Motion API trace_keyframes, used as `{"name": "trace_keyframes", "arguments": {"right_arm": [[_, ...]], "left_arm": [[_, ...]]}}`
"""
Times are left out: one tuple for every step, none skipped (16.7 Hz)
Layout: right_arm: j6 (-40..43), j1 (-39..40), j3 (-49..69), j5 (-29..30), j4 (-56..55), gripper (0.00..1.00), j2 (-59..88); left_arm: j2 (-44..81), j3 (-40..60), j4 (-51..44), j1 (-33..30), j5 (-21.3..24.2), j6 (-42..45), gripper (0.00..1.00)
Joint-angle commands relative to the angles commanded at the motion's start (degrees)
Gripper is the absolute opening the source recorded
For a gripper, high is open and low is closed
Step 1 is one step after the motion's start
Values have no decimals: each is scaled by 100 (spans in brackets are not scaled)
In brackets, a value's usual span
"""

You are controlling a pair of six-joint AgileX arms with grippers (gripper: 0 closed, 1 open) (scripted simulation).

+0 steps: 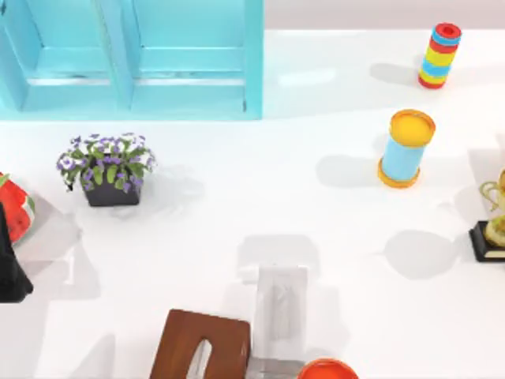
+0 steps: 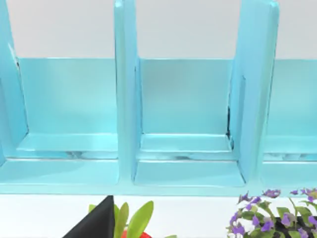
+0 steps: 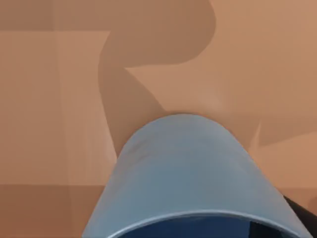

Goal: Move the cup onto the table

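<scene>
- Evidently the cup sits right up against the right claw, its blue wall rising close in front of the wrist camera, with a flat brown surface beyond it.
- Whether that claw is spread or already pinching the cup cannot be told. A dark sliver beside the cup's wall may be part of it.
- By its look the cup is light, rigid and smooth. The plain tapered wall could slip, so the best hold is probably square across the wall partway down, where the taper is slight, rather than at the rim.
- An empty cup tips easily, so it should be kept upright on the way to the table.
- Only the right wrist view gives the cup's wall and rim up close. The top view adds the free white tabletop, plus a small dark-brown object at the near edge that does not match the paler brown surface behind the cup.
- Farther from the claw in the top view stand the yellow-ended cylinder, the ring stack and a flowerpot.
- The left arm is parked at the table's left edge, and its wrist view faces the turquoise cabinet.
</scene>
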State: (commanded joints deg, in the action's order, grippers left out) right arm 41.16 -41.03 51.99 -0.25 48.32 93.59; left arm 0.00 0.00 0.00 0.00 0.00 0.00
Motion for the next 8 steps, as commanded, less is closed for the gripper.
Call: {"name": "trace_keyframes", "arguments": {"right_arm": [[0,0,0,0,0,0,0],[0,0,0,0,0,0,0],[0,0,0,0,0,0,0],[-3,0,2,1,1,0,-9],[-14,7,9,3,14,0,-12],[-67,45,43,13,79,0,-32],[-150,114,91,33,178,0,-82],[-262,224,141,60,307,0,-162]], "left_arm": [[0,0,0,0,0,0,100],[0,0,0,0,0,0,100],[0,0,0,0,0,0,100],[0,0,0,0,0,0,100],[0,0,0,0,0,0,100],[0,0,0,0,0,0,100],[0,0,0,0,0,0,100],[0,0,0,0,0,0,100]]}}
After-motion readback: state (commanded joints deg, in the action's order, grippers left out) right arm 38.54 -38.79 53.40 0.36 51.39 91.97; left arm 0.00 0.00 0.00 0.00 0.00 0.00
